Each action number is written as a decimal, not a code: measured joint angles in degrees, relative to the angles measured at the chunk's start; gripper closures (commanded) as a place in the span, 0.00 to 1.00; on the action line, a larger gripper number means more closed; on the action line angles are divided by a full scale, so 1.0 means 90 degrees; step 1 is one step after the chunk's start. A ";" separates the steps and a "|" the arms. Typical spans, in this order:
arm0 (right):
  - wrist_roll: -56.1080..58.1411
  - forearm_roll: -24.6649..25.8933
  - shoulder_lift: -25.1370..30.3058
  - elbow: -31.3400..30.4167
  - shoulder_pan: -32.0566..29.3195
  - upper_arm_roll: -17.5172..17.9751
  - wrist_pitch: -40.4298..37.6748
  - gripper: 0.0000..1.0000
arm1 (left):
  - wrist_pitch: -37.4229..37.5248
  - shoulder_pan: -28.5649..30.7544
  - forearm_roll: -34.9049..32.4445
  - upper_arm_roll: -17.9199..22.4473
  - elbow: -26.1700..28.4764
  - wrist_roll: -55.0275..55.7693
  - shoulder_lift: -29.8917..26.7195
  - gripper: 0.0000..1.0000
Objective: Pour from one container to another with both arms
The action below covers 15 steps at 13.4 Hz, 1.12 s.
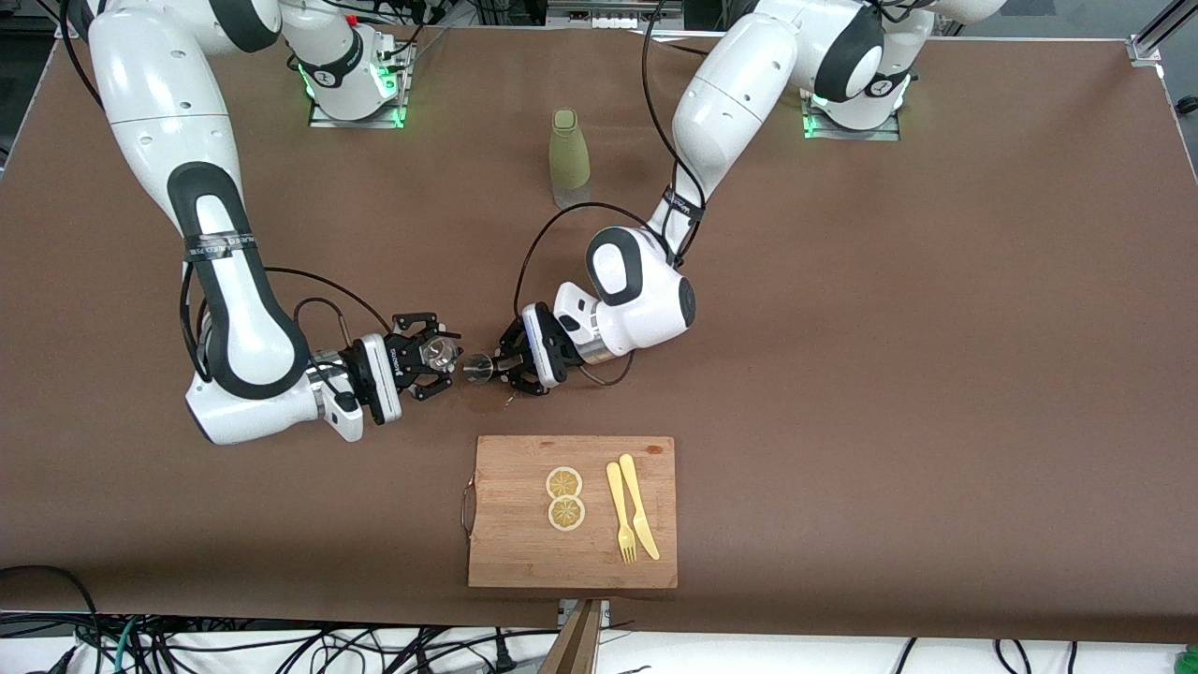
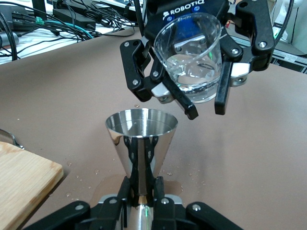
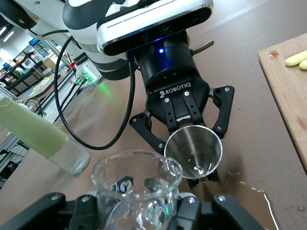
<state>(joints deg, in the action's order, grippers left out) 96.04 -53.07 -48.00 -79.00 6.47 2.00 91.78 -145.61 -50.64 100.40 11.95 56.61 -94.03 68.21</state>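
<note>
Brown cloth covers the table [image 1: 842, 374], and both white arms reach low to its middle, wrists nearly level and facing each other, over the cloth between the green bottle [image 1: 568, 154] and the cutting board [image 1: 573, 510]. Clamped at its waist in the left gripper [image 1: 498, 367] stands the silver jigger [image 2: 141, 143], upright; the right gripper [image 1: 440, 356] grips the glass cup [image 2: 191, 60], just beside the jigger's rim. I judge they are at the pouring step, and next one vessel must tip slowly over the other's mouth, since drops already lie on the cloth.
</note>
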 measured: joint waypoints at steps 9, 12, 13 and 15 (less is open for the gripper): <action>-0.0521 0.0463 0.0000 0.0214 0.0190 0.0000 0.0042 0.75 | 0.0000 0.0001 0.0000 0.0000 -0.0001 0.0000 0.0008 1.00; -0.0702 0.0558 0.0000 0.0214 0.0256 0.0000 0.0158 0.75 | 0.0000 0.0001 0.0000 0.0000 -0.0003 -0.0039 0.0008 1.00; -0.0765 0.0608 0.0000 0.0214 0.0275 0.0000 0.0202 0.75 | 0.0000 0.0001 0.0000 0.0000 -0.0007 -0.0092 0.0008 1.00; -0.0932 0.0761 -0.0001 0.0237 0.0316 0.0000 0.0267 0.76 | 0.0003 0.0000 0.0000 0.0000 -0.0012 -0.0155 0.0008 1.00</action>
<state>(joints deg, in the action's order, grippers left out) 87.65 -46.22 -48.01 -76.86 9.32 2.00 94.18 -145.59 -50.65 100.40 11.95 56.50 -95.42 68.28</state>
